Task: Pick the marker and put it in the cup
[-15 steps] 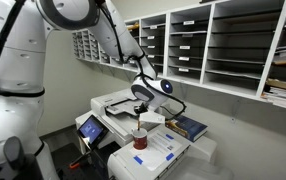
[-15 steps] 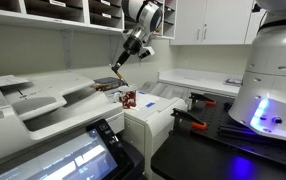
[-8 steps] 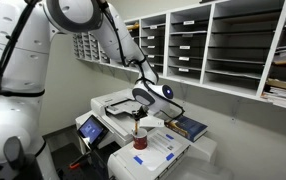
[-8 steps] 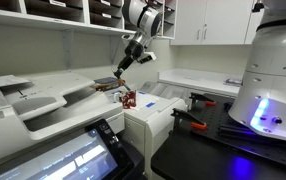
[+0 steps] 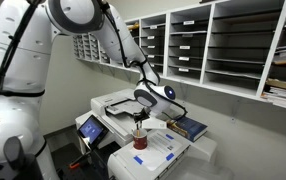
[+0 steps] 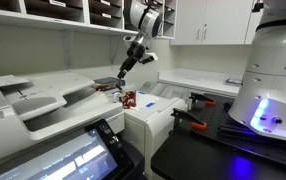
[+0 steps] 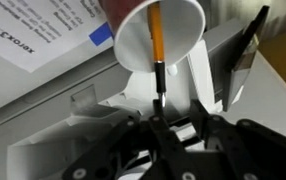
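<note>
The cup (image 5: 140, 142) is small and dark red and stands on the white printer's top; it also shows in an exterior view (image 6: 129, 98). In the wrist view the cup (image 7: 178, 35) shows a white inside, open toward the camera. The marker (image 7: 156, 45) is thin, orange above and dark below in the wrist view. It is just below my gripper (image 7: 161, 112), with its far end inside the cup's mouth. My gripper (image 5: 138, 118) is directly above the cup and opening at the marker's upper end. The marker (image 6: 123, 72) slants down from the fingers.
The white printer (image 5: 113, 105) has a touchscreen panel (image 5: 90, 127) at its front. A dark blue book (image 5: 190, 127) lies beside the cup. Wall shelves with paper (image 5: 233, 45) stand behind. A printed sheet (image 7: 43, 30) lies by the cup. Orange-handled tools (image 6: 188, 120) lie on the dark counter.
My gripper has moved slightly down toward the cup and has begun to open. The cup has not moved.
</note>
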### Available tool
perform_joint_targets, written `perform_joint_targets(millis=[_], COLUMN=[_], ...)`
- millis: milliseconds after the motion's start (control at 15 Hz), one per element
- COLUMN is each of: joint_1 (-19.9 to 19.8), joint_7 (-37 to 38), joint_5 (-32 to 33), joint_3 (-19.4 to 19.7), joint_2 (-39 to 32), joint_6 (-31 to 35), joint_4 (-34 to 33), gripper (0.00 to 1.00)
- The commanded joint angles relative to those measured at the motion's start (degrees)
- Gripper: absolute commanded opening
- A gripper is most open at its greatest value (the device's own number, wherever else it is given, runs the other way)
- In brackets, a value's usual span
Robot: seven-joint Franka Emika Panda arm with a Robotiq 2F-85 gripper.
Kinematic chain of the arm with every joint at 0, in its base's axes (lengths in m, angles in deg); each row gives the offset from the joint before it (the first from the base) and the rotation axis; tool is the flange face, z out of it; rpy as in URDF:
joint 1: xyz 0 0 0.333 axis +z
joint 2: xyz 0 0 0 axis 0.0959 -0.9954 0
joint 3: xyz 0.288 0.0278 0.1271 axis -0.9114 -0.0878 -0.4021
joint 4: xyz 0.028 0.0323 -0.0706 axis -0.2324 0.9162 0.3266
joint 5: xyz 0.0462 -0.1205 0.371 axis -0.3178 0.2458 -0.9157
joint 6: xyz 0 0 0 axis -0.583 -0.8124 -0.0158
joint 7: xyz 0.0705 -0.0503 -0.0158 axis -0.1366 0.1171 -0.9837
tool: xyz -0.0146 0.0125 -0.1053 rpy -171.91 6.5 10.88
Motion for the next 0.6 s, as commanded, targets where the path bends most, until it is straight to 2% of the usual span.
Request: perform_joint_targets(millis=[0, 267, 400, 533], joint_1=[3.32, 5.57, 5.87, 6.01], joint_7=[8.73, 26.75, 34.95, 39.43], joint_5=[8.35, 23.25, 29.32, 32.88], joint_3=[2.63, 3.38, 3.00, 2.40], joint_2=[2.01, 5.38, 6.96, 8.30], joint_6=[1.07, 1.91, 1.04, 1.36], joint_4=[1.03, 2.39, 2.42, 2.64], gripper=[0.68, 0.98, 1.00, 1.00])
